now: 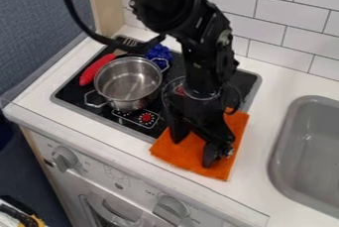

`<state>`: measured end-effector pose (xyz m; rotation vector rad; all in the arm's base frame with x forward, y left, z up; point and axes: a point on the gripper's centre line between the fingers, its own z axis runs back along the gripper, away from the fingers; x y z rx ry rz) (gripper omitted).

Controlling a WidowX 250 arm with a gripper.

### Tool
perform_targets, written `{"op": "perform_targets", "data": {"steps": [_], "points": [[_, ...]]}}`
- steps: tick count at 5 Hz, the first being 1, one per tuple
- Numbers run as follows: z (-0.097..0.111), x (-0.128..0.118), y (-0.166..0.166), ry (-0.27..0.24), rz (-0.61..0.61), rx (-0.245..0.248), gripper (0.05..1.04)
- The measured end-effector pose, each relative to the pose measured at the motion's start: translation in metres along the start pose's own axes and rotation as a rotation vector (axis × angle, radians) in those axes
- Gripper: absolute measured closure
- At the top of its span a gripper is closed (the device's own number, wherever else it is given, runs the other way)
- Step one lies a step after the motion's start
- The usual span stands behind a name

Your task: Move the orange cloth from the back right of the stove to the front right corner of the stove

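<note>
Black two-finger gripper [193, 152]: spread apart, grasping nothing, above orange square cloth [171, 153], lower centre.
Round silver metal pot [127, 78]: on black stovetop [74, 90], centre-left.

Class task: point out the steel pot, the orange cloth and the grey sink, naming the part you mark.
Steel pot [128, 80]: camera view, inside of the pot.
Orange cloth [191, 152]: camera view, bare part near its middle.
Grey sink [314, 146]: camera view, inside of the basin.

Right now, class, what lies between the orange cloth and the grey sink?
In the camera view, only bare white countertop lies between the orange cloth and the grey sink.
</note>
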<state>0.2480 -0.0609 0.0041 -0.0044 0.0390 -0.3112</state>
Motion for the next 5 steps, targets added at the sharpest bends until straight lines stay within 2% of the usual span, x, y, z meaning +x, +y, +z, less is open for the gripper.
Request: {"op": "perform_targets", "data": {"steps": [1, 2, 3, 4, 5], "points": [[0.005, 0.007, 0.003, -0.020, 0.031, -0.038, 0.083], [0.035, 0.009, 0.001, -0.085, 0.030, -0.046, 0.083], [0.057, 0.003, 0.003, -0.106, 0.032, -0.021, 0.083], [0.064, -0.003, 0.008, -0.095, 0.015, 0.007, 0.083], [0.062, -0.005, 0.009, -0.085, 0.008, 0.014, 0.083]]}}
